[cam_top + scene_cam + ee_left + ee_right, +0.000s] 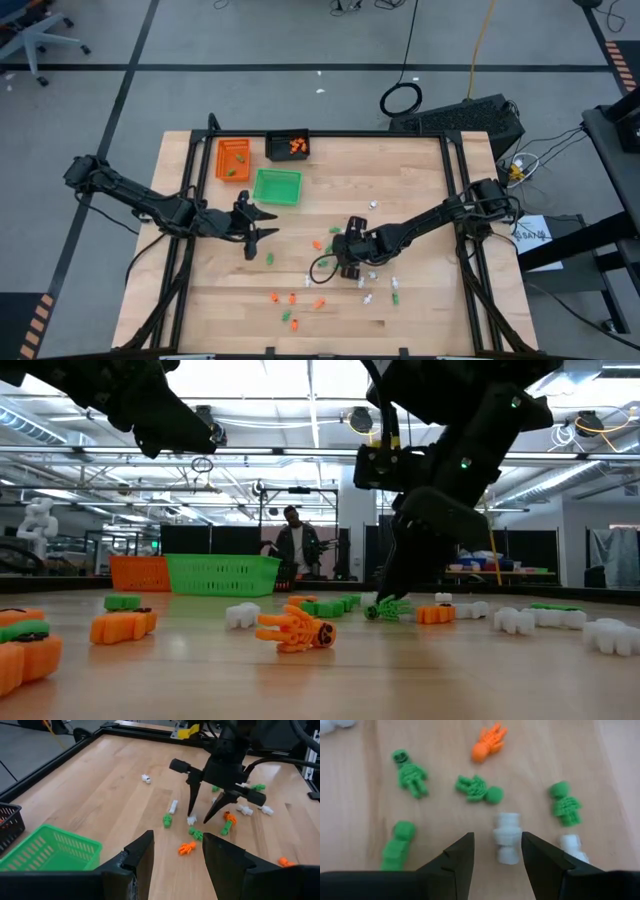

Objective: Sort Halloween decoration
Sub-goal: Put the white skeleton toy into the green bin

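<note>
No legible text or labels

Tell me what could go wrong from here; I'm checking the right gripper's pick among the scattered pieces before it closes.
The right gripper is open around a white piece, with another white piece just beside it, so closing might nudge or catch that one too. The green skeleton lies close ahead and could be pushed. The piece is tiny next to the fingers, so it may slip or flip out.

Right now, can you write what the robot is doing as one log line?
step: sorting | right pincer: open, over white piece | left pincer: open, waiting by green tray | held: nothing
</note>
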Tool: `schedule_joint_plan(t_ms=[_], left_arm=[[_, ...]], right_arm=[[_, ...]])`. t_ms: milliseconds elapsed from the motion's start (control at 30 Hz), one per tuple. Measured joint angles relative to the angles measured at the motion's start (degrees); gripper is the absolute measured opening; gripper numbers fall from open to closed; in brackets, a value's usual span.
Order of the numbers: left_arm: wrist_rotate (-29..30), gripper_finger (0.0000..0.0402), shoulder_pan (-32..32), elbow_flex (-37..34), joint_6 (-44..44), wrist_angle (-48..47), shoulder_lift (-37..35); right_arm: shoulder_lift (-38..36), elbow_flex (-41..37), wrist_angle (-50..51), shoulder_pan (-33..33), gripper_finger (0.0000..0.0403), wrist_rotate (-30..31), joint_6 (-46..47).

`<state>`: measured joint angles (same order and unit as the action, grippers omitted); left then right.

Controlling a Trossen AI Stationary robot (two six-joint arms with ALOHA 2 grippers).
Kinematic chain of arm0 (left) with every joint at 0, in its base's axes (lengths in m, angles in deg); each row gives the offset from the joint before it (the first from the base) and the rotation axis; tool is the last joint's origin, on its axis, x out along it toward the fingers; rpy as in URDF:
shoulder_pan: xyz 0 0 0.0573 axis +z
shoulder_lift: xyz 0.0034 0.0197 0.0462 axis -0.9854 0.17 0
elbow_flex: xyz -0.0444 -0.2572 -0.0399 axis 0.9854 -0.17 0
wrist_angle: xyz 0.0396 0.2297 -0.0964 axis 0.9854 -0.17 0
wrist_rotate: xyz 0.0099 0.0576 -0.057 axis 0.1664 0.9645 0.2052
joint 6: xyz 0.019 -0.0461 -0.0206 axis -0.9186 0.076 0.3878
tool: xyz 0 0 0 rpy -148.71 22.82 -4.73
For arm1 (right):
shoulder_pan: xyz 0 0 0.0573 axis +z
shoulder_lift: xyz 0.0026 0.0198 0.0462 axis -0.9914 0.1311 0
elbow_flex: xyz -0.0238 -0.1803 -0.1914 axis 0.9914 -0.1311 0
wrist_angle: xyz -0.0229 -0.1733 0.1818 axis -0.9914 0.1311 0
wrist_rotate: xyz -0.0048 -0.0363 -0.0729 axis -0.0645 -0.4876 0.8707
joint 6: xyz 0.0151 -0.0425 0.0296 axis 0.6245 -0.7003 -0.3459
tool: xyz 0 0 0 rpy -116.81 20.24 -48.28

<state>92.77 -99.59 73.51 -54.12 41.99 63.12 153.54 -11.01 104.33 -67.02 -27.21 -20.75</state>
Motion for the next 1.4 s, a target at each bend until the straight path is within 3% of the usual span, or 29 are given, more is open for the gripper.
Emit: schedule_joint_plan(t_ms=[267,700,1400], left_arm=[[0.0,0.0167,0.0,0.0,-0.2,0.0,0.0],[0.0,0.0167,0.0,0.0,-0.1,0.1,0.0],[0.0,0.0167,0.0,0.1,-0.2,0.0,0.0]], right_arm=[[0.0,0.0,0.3,-0.1,0.0134,1.4,0.9],[3.0,0.3,-0.2,-0.3,0.0009,-0.1,0.9],[-11.9,0.4,-0.7,0.9,0.0009,0.1,-7.6]])
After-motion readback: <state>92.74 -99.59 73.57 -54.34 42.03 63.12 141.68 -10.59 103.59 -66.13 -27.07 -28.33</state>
